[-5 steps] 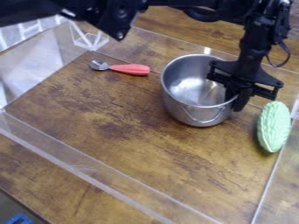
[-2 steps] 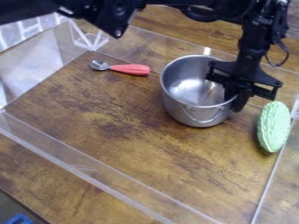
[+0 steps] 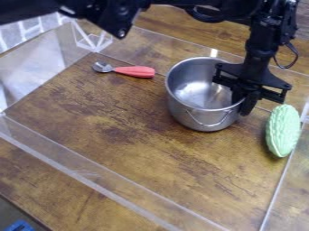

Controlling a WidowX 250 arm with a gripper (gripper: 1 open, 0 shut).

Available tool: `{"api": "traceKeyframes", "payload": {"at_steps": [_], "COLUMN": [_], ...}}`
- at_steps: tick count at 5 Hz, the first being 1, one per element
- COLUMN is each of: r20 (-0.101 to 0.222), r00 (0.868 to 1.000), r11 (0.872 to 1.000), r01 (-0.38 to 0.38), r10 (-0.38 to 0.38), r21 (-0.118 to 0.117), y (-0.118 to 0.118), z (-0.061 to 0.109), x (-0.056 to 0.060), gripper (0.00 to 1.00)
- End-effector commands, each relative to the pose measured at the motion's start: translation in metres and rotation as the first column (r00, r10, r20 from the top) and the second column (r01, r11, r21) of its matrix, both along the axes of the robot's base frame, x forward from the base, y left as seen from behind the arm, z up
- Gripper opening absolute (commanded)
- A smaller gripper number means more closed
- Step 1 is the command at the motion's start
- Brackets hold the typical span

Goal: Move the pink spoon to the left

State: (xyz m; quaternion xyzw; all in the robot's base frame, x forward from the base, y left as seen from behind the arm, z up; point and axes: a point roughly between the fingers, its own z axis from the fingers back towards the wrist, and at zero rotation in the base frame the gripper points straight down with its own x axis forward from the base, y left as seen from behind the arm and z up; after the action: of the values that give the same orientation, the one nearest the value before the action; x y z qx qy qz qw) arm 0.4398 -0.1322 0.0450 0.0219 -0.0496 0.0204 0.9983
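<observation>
The pink spoon [image 3: 125, 69] lies flat on the wooden table at the upper left, its silver bowl end pointing left and its reddish-pink handle pointing right toward the pot. My gripper [image 3: 248, 101] hangs far to the right of it, over the right rim of the round steel pot [image 3: 204, 93]. Its dark fingers straddle that rim, one inside the pot and one outside.
A bumpy green vegetable [image 3: 284, 129] lies at the right edge beside the pot. Clear plastic walls [image 3: 72, 153] border the wooden table on the left, front and right. Dark equipment hangs over the upper left corner.
</observation>
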Motion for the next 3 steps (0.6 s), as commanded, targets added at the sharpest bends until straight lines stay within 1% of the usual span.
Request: {"api": "traceKeyframes", "payload": {"at_steps": [1,3], "r20": [0.039,0.027], "r00": [0.999,0.999], "r11": [1.000,1.000], "r01": [0.014,0.018], "r10": [-0.013,-0.018], "r21": [-0.021,-0.025], "y": [0.0080,0.0068], "z": [0.0128,0.0104], "x": [0.0068,0.0060], "gripper": [0.00,0.00]}}
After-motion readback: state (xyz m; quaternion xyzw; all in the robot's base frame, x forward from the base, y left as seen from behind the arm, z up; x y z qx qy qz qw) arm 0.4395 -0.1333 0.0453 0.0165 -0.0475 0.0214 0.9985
